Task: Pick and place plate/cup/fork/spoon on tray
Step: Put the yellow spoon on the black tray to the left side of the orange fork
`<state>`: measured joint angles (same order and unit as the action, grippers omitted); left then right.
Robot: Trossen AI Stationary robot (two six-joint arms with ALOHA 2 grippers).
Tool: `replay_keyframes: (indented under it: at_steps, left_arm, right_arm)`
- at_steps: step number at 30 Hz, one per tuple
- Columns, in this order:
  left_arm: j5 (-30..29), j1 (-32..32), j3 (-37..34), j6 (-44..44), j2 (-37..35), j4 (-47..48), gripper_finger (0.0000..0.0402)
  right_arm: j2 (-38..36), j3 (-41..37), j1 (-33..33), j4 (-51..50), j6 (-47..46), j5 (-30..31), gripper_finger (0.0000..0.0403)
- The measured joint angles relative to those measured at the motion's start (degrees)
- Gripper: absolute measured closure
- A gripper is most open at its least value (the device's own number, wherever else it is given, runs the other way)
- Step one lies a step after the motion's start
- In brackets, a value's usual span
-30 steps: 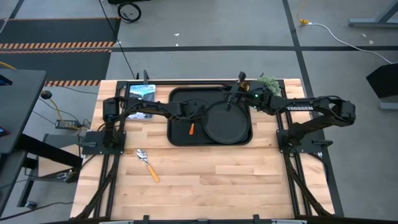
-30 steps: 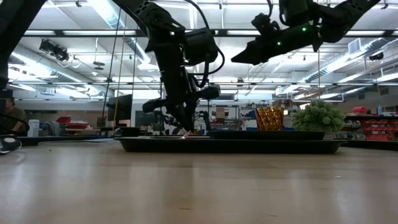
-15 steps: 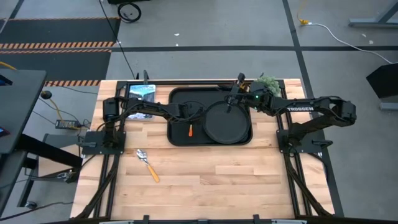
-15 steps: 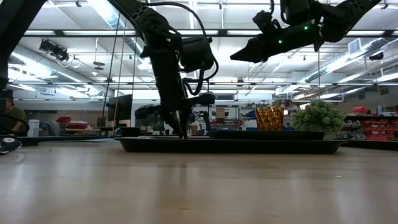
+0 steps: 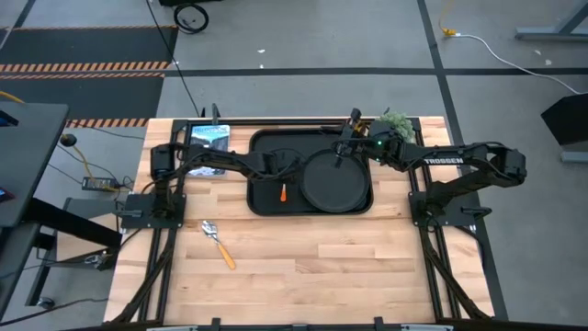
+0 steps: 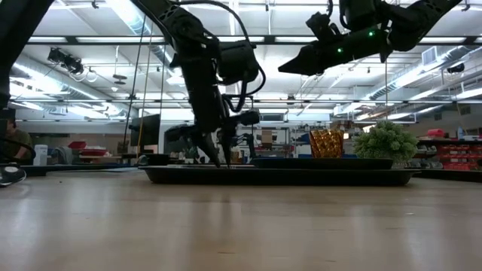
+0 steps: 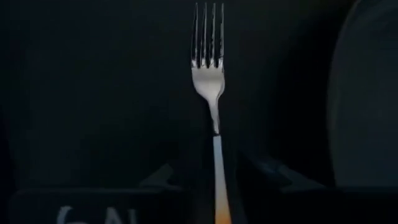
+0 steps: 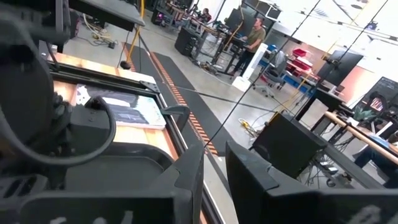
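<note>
The black tray (image 5: 266, 147) lies at the table's far middle. The round black plate (image 5: 335, 184) rests flat on the tray's right half. The fork (image 5: 283, 192) lies flat on the tray floor left of the plate. My left gripper (image 7: 214, 177) is open just above the tray, one finger on each side of the fork's reddish-orange handle (image 7: 219, 199), and does not touch it. My right gripper (image 5: 342, 152) hangs high over the tray's far right, open by a narrow gap (image 8: 214, 168) and empty. The amber cup (image 6: 326, 143) stands just inside the tray's far edge. The spoon (image 5: 219, 245) lies on the table near left.
A green bushy plant (image 5: 397, 122) stands at the far right corner beside the cup. A blue and white packet (image 5: 209, 138) lies at the far left, under my left arm. Bare wood stretches across the near half of the table around the spoon.
My left gripper has opened its fingers. It has let go of the fork, which now lies flat on the tray. My right gripper has kept still.
</note>
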<state>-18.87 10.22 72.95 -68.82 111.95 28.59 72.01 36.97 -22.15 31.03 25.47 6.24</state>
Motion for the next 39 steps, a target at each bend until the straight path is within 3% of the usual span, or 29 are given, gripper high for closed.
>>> replay_keyframes:
  at_steps: [5,11,18,27,34,39]
  left_arm:
    - [6.32,-1.50,0.13,5.01,-4.42,2.37,0.0299]
    - [16.42,-10.22,0.22,2.04,-9.91,9.10,0.0312]
    - [18.72,-23.72,0.22,-16.79,-12.22,16.78,0.0326]
    - [16.74,-37.97,0.14,-50.47,-12.21,32.89,0.0335]
    - [14.56,-46.17,-3.94,-63.54,-12.21,35.90,0.0303]
    - [14.64,-46.42,-8.86,-64.53,-12.21,30.75,0.0261]
  right_arm:
    - [0.00,0.00,0.00,-0.25,-0.14,-0.19,0.0329]
    - [0.02,0.00,0.00,-0.29,-0.44,-0.44,0.0329]
    - [0.09,0.00,0.00,0.14,-0.44,-1.30,0.0329]
    - [0.13,0.00,-0.04,0.74,-0.46,-4.94,0.0329]
    - [0.13,0.00,0.00,0.69,-0.26,-5.40,0.0329]
    - [0.13,0.00,0.00,0.64,-0.26,-5.45,0.0329]
